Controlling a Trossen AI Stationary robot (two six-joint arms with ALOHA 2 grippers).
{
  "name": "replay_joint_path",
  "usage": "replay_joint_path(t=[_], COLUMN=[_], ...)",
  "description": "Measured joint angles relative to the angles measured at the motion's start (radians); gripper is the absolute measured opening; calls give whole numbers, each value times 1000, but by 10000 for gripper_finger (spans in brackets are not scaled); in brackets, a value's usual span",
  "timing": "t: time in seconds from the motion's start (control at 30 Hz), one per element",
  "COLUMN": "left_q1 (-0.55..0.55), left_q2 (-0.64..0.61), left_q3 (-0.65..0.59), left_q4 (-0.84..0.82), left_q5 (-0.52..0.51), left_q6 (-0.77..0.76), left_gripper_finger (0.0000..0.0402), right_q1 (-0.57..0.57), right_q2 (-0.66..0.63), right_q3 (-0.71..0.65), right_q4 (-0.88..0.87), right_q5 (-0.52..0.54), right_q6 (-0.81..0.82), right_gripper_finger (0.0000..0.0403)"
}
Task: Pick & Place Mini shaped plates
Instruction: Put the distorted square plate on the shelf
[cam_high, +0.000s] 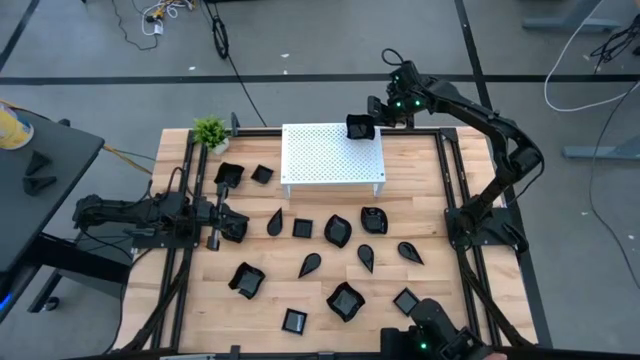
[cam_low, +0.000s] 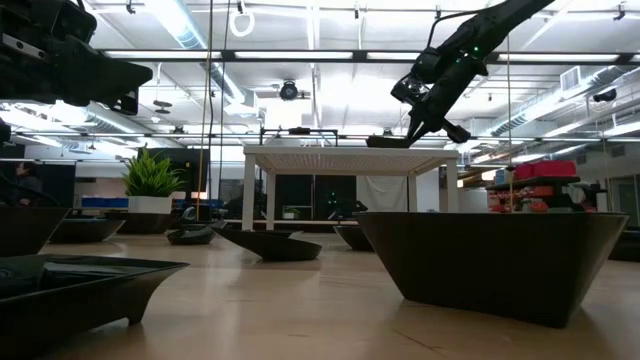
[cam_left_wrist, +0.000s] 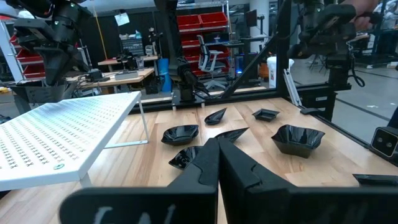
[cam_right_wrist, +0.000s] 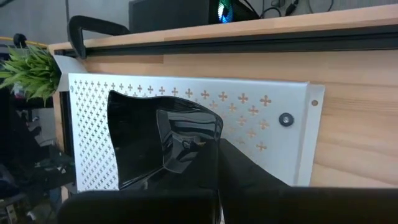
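Observation:
A black square mini plate (cam_right_wrist: 149, 143) sits over the far right corner of the white perforated stand (cam_high: 330, 155), with my right gripper (cam_high: 365, 125) shut on it. Several more black mini plates lie on the wooden table, among them one (cam_high: 338, 230) near the middle, one (cam_high: 247, 280) to the left and one (cam_high: 345, 300) near the front. My left gripper (cam_high: 238, 226) waits shut and level at the table's left side, touching nothing. My right gripper pinches the plate's rim (cam_right_wrist: 198, 148) on one side between its two fingers. The fingers slant down from the far right. In the low view the plate (cam_low: 385, 141) lies level at the stand's top; whether it rests on it I cannot tell.
A small green potted plant (cam_high: 210, 132) stands at the table's far left corner. Two plates (cam_high: 228, 175) (cam_high: 262, 174) lie left of the stand. Black rails (cam_high: 455, 180) run along the table's sides. The stand's top (cam_right_wrist: 261, 118) is bare around the held plate.

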Motion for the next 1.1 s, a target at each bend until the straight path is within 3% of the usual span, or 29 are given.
replay_joint_path(t=[0.77, 1.1], left_q1=[0, 0], left_q2=[0, 0], left_q3=[0, 0], left_q4=[0, 0], left_q5=[0, 0], left_q6=[0, 0], left_gripper_finger=[3, 3], right_q1=[21, 48], right_q2=[0, 0], right_q3=[0, 0], right_q4=[-1, 38], right_q5=[19, -30], right_q6=[40, 70], right_gripper_finger=[1, 1])
